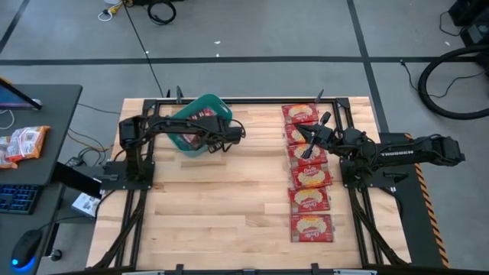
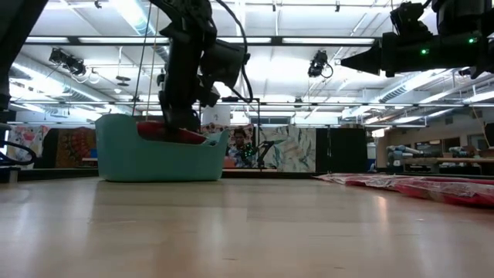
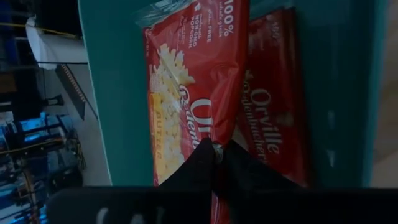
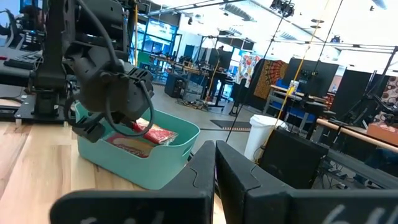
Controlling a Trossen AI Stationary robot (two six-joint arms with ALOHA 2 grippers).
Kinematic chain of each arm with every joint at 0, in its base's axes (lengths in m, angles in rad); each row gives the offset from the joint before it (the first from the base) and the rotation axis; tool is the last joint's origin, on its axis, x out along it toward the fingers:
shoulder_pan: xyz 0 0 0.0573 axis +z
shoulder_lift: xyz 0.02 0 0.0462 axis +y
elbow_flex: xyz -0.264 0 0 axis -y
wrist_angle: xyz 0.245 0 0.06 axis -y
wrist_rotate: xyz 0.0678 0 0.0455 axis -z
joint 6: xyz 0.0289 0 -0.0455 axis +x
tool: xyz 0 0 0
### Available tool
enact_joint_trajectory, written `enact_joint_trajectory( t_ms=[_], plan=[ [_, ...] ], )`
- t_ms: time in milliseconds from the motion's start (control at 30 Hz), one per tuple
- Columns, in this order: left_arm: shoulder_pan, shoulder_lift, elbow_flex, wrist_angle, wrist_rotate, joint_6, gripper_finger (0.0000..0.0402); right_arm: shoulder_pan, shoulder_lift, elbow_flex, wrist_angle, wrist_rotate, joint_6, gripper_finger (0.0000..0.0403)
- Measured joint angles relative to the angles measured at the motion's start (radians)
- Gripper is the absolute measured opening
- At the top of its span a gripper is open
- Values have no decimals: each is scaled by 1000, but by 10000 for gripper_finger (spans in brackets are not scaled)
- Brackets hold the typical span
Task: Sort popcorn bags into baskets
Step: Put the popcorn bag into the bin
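Presently the left gripper (image 3: 214,152), fingers clenched on a popcorn bag (image 3: 186,81) inside the teal basket (image 1: 191,145), seems mid-placement; releasing it should come next.

A: Item: left arm (image 1: 164,126)?
B: Matte black, jointed segments, looped black cables along it.
A: Item: right arm (image 1: 397,151)?
B: Same black finish, white TROSSEN lettering on one link, small green lights in the low view.
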Motion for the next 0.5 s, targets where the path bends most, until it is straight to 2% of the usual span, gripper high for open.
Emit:
enact_joint_trajectory(
  t_ms=[133,267,367,500],
  plan=[
    [11,0,0,1,-1,-5,85,0,0,0,0,0,0,20],
    [10,0,1,-4,43,-3,135,0,0,0,0,0,0,20],
    [1,0,21,-5,71,1,152,0,0,0,3,0,0,20],
    [-42,0,96,4,86,31,153,0,0,0,3,1,0,20]
  ],
)
